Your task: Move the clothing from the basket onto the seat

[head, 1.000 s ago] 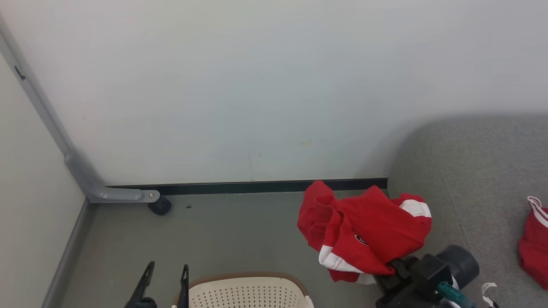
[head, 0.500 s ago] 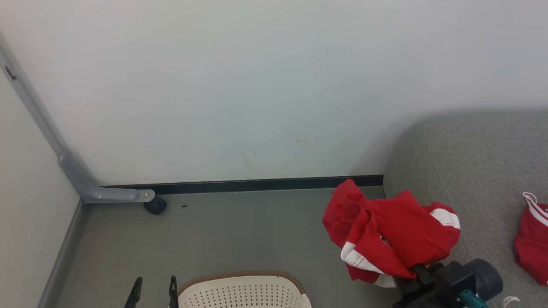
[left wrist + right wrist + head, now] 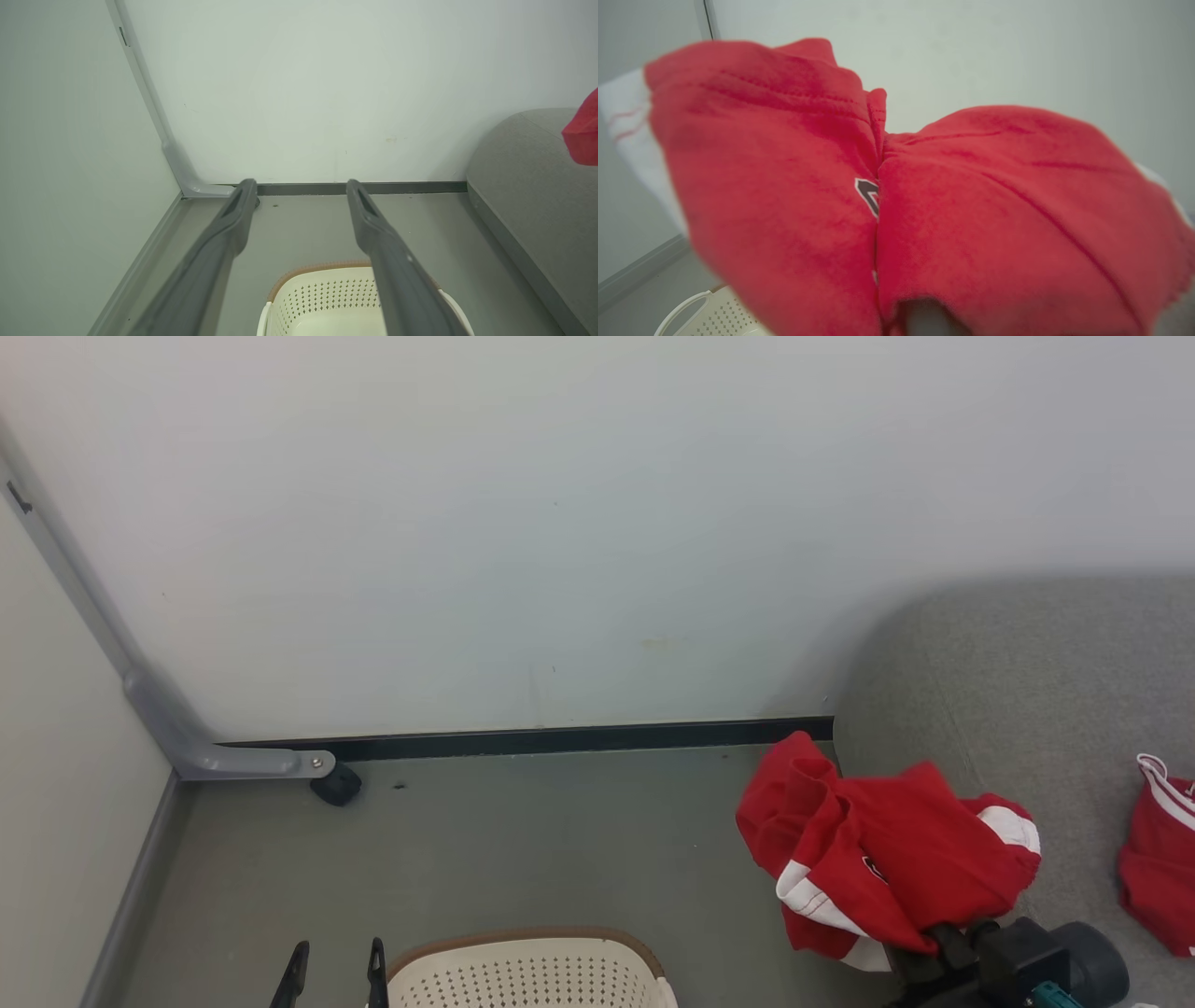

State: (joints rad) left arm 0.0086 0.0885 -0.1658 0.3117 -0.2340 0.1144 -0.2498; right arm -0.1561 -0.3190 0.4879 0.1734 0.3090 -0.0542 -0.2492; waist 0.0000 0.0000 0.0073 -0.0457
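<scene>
My right gripper (image 3: 924,947) is shut on a bunched red garment with white trim (image 3: 887,859), held in the air over the rounded corner of the grey seat (image 3: 1027,663). Cloth hides its fingertips. In the right wrist view this clothing (image 3: 924,210) shows a bit of black-and-white lettering. Another red garment (image 3: 1158,859) lies on the seat at the right edge. The cream basket with a brown rim (image 3: 523,938) stands at the bottom centre. My left gripper (image 3: 336,975) hangs open and empty just left of it, above the basket (image 3: 327,294) in the left wrist view.
A white wall with dark skirting (image 3: 560,742) closes the back. A grey metal bracket with a black castor (image 3: 336,786) sits at the back left corner. Grey floor (image 3: 523,840) lies between basket, wall and seat.
My right gripper has carried the red garment to the right, from over the floor to over the seat's corner. The left gripper has sunk slightly in the view and stays open.
</scene>
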